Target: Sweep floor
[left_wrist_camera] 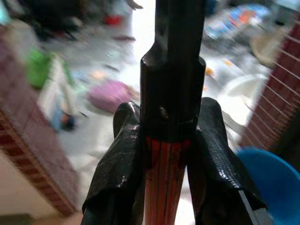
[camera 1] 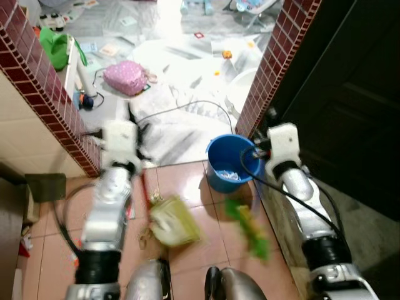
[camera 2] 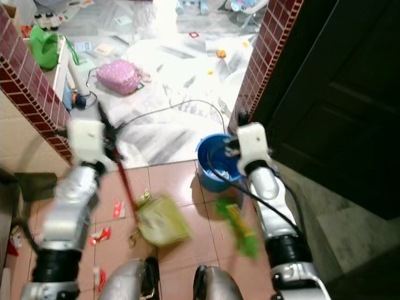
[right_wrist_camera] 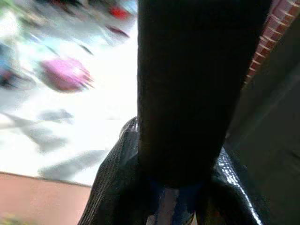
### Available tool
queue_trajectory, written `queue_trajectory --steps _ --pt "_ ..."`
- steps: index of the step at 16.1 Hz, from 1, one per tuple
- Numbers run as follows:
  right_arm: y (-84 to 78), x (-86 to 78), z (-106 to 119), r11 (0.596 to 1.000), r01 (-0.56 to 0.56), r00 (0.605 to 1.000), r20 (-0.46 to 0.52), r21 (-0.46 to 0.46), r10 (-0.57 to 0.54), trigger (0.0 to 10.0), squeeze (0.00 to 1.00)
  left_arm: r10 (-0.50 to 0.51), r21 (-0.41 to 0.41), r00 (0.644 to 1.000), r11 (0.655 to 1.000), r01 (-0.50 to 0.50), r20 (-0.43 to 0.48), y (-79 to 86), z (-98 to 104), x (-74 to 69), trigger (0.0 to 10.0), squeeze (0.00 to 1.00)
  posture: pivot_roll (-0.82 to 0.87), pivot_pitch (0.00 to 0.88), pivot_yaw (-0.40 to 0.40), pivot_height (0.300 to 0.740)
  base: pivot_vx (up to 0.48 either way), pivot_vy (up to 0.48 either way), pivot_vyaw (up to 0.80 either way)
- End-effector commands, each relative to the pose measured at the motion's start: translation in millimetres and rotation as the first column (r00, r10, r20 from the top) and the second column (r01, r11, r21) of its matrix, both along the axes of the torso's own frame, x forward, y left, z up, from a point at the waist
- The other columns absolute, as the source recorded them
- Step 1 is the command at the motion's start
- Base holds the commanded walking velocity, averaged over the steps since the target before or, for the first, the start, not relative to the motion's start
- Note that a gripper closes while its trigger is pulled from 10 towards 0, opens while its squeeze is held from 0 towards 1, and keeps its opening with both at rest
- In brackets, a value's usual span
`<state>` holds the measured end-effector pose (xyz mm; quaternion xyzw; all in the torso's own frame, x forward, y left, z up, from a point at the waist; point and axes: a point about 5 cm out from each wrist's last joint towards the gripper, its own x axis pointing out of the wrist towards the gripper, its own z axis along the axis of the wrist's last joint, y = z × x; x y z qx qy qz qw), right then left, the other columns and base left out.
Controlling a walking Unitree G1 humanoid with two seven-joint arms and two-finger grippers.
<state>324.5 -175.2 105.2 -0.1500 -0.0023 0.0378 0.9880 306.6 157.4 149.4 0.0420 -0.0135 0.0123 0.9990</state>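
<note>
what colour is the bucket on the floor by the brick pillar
Blue. The bucket shows best in the left eye view, standing beside the right gripper.

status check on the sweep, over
Left end effector shut on red dustpan handle. Right end effector shut on dark handle. Wrappers on tiles. Blue bucket and cable ahead.
</note>
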Motion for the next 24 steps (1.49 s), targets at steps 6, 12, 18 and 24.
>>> queue_trajectory --steps 6,12,18,24 --pt "-39.0 3.6 -12.1 0.971 0.235 0.970 -0.054 -0.032 -0.237 10.0 0.00 -0.059 -0.012 0.986 0.998 0.062 0.159 -8.2 38.5 5.2 10.0 0.00 -0.02 0.111 -0.045 0.740 0.000 0.000 -0.31" --pt "-38.0 4.8 -15.2 0.971 0.239 0.969 -0.054 -0.031 -0.240 10.0 0.00 -0.031 -0.028 0.977 0.999 0.038 0.212 -6.4 52.2 5.3 10.0 0.00 -0.02 0.111 -0.045 0.740 0.000 -0.093 0.00" --pt "-37.1 6.4 -18.8 0.971 0.235 0.969 -0.064 -0.037 -0.237 10.0 0.00 0.060 -0.086 0.910 0.996 -0.027 0.410 10.8 117.0 17.4 10.0 0.00 -0.01 0.101 -0.052 0.740 0.086 -0.177 0.00" --pt "-32.1 8.4 -20.1 0.975 0.218 0.974 -0.061 -0.037 -0.219 10.0 0.00 0.078 -0.114 0.833 0.993 -0.019 0.548 6.1 166.4 26.1 10.0 0.00 -0.01 0.091 -0.049 0.740 0.286 0.000 0.00"
